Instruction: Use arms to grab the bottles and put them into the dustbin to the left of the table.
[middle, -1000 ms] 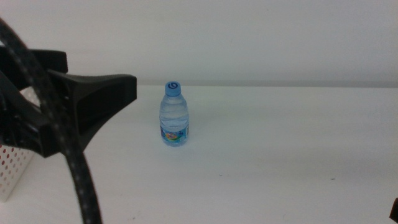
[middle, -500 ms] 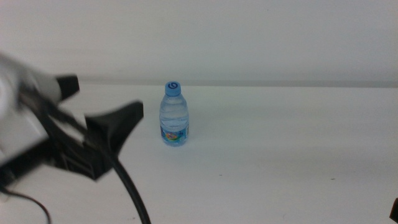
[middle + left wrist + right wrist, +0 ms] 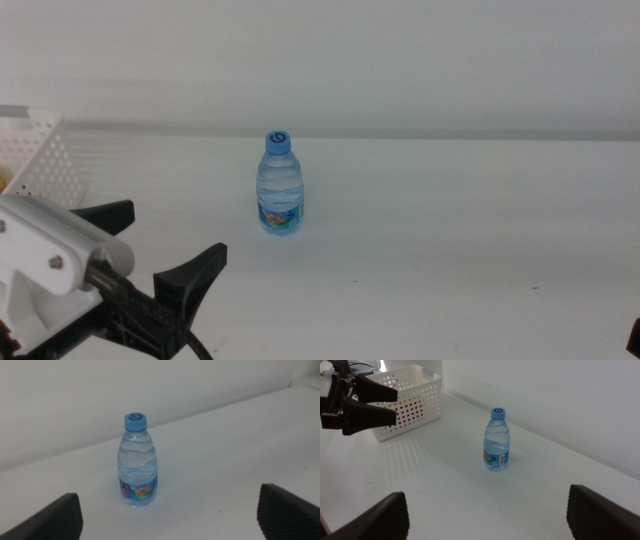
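Observation:
A small clear water bottle (image 3: 281,185) with a blue cap stands upright and alone on the white table (image 3: 450,220). In the middle view my left gripper (image 3: 160,245) is low at the near left, open, holding nothing, with its jaws pointing toward the bottle from a distance. The left wrist view shows the bottle (image 3: 138,460) ahead between the spread jaws of the left gripper (image 3: 167,494). My right gripper (image 3: 487,492) is open and empty, well back from the bottle (image 3: 497,442). The white perforated dustbin (image 3: 40,155) sits at the far left.
In the right wrist view the dustbin (image 3: 405,400) stands beyond the left gripper (image 3: 370,405). A pale wall runs along the table's far edge. Bare tabletop surrounds the bottle on every side.
The left arm has swung down and back from in front of the dustbin to the near left corner, uncovering the basket. The bottle has not moved.

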`<action>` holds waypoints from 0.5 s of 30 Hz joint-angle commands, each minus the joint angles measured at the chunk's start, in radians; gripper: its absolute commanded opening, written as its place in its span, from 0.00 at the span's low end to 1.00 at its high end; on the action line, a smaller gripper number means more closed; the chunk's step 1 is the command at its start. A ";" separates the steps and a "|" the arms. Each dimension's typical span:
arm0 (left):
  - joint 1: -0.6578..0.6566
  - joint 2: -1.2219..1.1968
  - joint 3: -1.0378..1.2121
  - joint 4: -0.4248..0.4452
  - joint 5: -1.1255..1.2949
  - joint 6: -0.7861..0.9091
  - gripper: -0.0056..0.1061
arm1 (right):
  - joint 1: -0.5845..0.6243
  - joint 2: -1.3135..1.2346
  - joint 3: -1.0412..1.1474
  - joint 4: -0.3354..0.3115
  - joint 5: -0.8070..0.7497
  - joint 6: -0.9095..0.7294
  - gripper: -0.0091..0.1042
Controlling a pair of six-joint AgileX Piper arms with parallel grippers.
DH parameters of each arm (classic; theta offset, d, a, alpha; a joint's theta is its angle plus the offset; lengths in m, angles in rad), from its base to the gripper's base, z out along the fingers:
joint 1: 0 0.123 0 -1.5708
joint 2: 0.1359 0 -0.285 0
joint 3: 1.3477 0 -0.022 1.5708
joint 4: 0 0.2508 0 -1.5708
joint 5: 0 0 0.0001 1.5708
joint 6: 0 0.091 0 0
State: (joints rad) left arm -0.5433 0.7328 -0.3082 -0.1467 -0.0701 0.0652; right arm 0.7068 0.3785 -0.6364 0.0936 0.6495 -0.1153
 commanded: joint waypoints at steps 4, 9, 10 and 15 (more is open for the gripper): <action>-0.005 -0.001 0.003 0.026 -0.023 0.015 0.89 | 0.000 -0.002 0.007 -0.005 -0.013 -0.004 0.82; -0.005 0.089 0.003 0.041 -0.043 0.021 0.89 | 0.000 -0.002 0.007 -0.005 -0.013 -0.004 0.82; -0.005 0.123 0.003 0.041 -0.071 0.021 0.89 | 0.000 -0.002 0.007 -0.005 -0.013 -0.004 0.82; -0.005 0.306 0.003 0.041 -0.264 -0.001 0.89 | 0.000 -0.002 0.007 -0.005 -0.013 -0.004 0.82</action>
State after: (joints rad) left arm -0.5433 0.9819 -0.3082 -0.1049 -0.2443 0.0803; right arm 0.7068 0.3785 -0.6364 0.0936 0.6495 -0.1153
